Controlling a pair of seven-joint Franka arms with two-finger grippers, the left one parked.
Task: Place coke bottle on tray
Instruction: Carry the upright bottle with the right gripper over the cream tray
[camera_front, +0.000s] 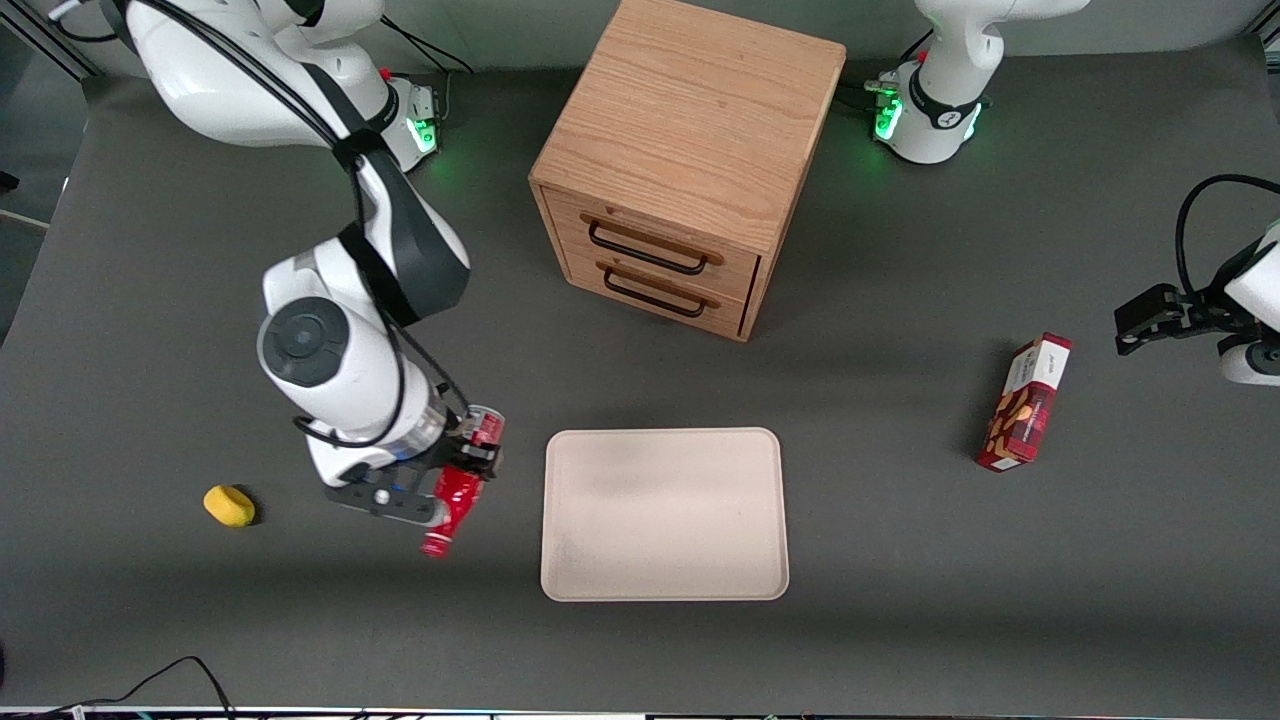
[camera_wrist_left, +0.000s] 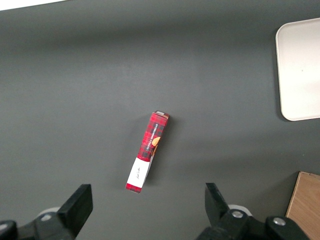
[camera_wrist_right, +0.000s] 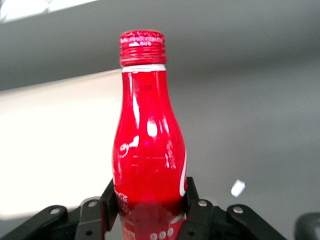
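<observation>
Gripper (camera_front: 468, 470) holds coke bottle (camera_front: 455, 505) between its fingers (camera_wrist_right: 196, 212), just beside tray (camera_front: 664, 514), toward working arm's end of worktop (camera_front: 900, 600). Yellow object (camera_front: 229, 505) lies further toward that end. Drawer cabinet (camera_front: 680, 170) sits farther from front camera than tray. Snack box (camera_front: 1025, 402) lies toward parked arm's end, well apart from tray.

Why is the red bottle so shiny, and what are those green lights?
In the right wrist view, white glare streaks run down the coke bottle, held by the gripper beside the tray. In the front view, green lights glow at both arm bases, and the wooden drawer cabinet casts a soft shadow.
</observation>
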